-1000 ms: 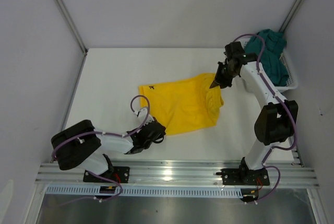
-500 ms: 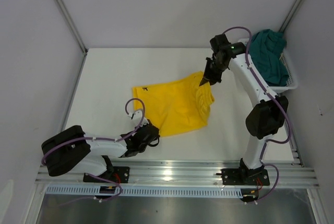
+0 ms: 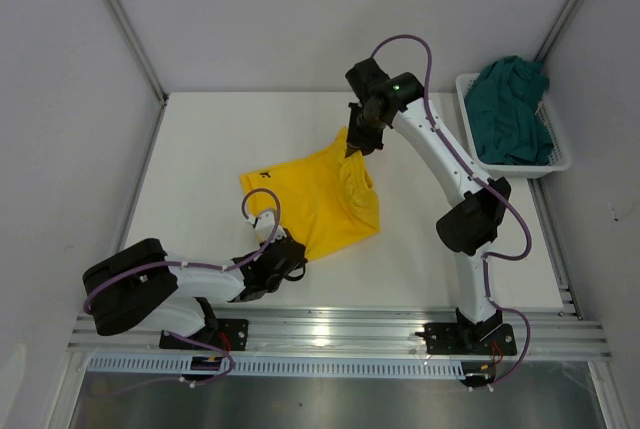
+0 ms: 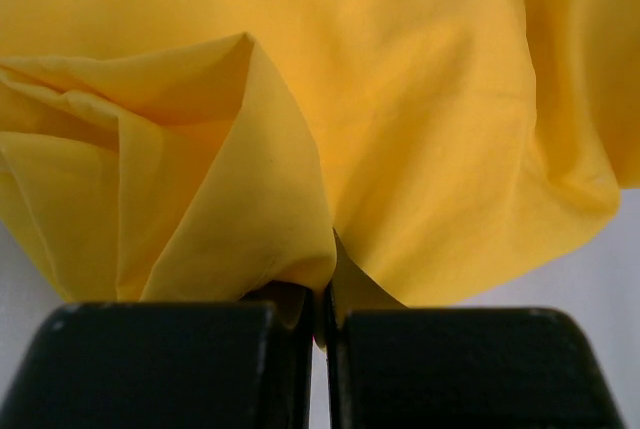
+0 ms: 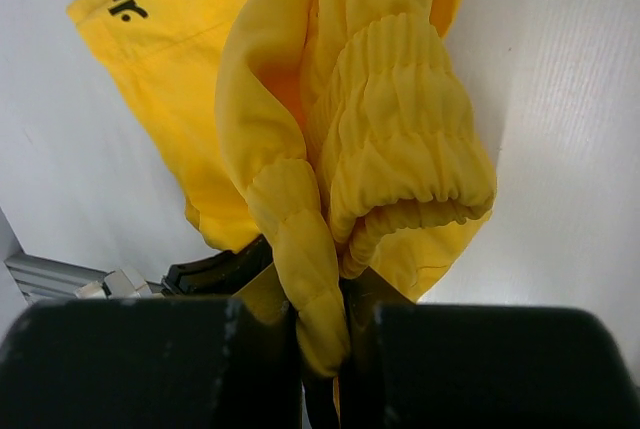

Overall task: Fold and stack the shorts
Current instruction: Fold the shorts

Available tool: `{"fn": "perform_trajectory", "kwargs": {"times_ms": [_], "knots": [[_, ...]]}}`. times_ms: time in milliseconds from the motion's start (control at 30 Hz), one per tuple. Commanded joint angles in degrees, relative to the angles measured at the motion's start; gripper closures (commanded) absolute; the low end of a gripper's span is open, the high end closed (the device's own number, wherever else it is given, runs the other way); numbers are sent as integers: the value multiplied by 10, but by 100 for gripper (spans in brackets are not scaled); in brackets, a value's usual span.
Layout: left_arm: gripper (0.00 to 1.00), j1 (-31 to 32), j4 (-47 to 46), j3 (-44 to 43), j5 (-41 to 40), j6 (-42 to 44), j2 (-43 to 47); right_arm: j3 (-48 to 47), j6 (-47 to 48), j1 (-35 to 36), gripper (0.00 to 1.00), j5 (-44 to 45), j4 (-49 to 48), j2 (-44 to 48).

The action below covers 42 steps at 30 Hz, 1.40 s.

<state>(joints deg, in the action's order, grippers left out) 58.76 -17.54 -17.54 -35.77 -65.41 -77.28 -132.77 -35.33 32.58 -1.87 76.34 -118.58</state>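
The yellow shorts (image 3: 310,199) lie partly lifted in the middle of the table, a small dark logo (image 3: 265,175) near their left corner. My right gripper (image 3: 352,149) is shut on their gathered elastic waistband (image 5: 400,159) and holds that edge above the table. Down at the near hem, my left gripper (image 3: 296,253) is shut on a fold of the same yellow fabric (image 4: 260,219). The dark teal shorts (image 3: 512,109) lie bunched in the basket at the far right.
A white mesh basket (image 3: 555,161) stands at the back right against the wall. Enclosure walls close in the table on the left, back and right. The aluminium rail (image 3: 340,334) with both arm bases runs along the near edge.
My right gripper has carried the waistband edge to the left and toward the back, away from the basket, folding the shorts over themselves. The left gripper has slid slightly left, still holding the hem.
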Motion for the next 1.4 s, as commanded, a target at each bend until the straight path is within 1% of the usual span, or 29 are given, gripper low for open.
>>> {"fn": "perform_trajectory", "kwargs": {"times_ms": [0,233,300,333,367,433,467,533,567,600,633,667,700,733,767,800,867,900,1000,1033,1167,1233,1267,1300,1333,1367], "knots": [[100,7,-25,10,2,17,-8,-8,-18,19,100,18,72,-18],[100,6,-28,19,13,14,-7,20,-27,53,100,-34,3,-28],[94,6,-21,21,22,16,4,27,-26,61,100,-39,-12,-30],[89,7,-19,22,29,21,13,29,-25,61,100,-37,-13,-31],[68,7,-16,28,41,28,26,29,-24,58,100,-34,-13,-34],[37,19,-7,42,40,34,62,30,-19,53,100,-38,-14,-38],[18,20,-4,69,43,34,109,30,-16,50,100,-39,-15,-38],[7,21,39,91,48,20,164,28,-4,44,100,-41,-19,-40],[5,21,61,100,50,17,224,27,1,43,100,-42,-19,-40],[4,21,115,101,54,13,255,25,10,41,100,-47,-22,-42],[3,21,148,103,57,11,287,25,15,41,100,-49,-23,-42],[3,21,178,102,57,9,355,25,18,41,100,-50,-24,-44],[3,21,252,95,54,6,391,26,22,41,100,-52,-25,-45],[2,21,288,91,50,6,427,27,25,41,100,-52,-26,-44],[2,21,320,84,46,7,462,29,25,40,100,-52,-26,-45],[1,21,379,67,38,11,529,30,26,40,100,-53,-29,-45],[1,21,430,52,24,17,583,40,25,39,100,-59,-36,-43],[1,20,470,26,16,19,618,44,25,39,100,-73,-47,-40],[1,18,536,-9,-25,14,627,66,18,40,100,-107,-79,-27],[1,16,548,-34,-49,14,618,71,17,43,100,-113,-87,-24],[1,0,581,-72,-83,24,563,75,13,52,100,-138,-116,-9],[1,-24,566,-81,-78,43,532,75,15,53,100,-147,-119,-3],[1,-39,553,-82,-54,72,522,75,15,54,100,-150,-123,-1],[1,-75,530,-81,-36,86,513,76,17,53,100,-156,-126,2],[1,-95,518,-81,-16,102,503,76,17,54,100,-161,-129,7],[1,-117,511,-81,22,125,486,78,17,53,100,-166,-135,10]]}}
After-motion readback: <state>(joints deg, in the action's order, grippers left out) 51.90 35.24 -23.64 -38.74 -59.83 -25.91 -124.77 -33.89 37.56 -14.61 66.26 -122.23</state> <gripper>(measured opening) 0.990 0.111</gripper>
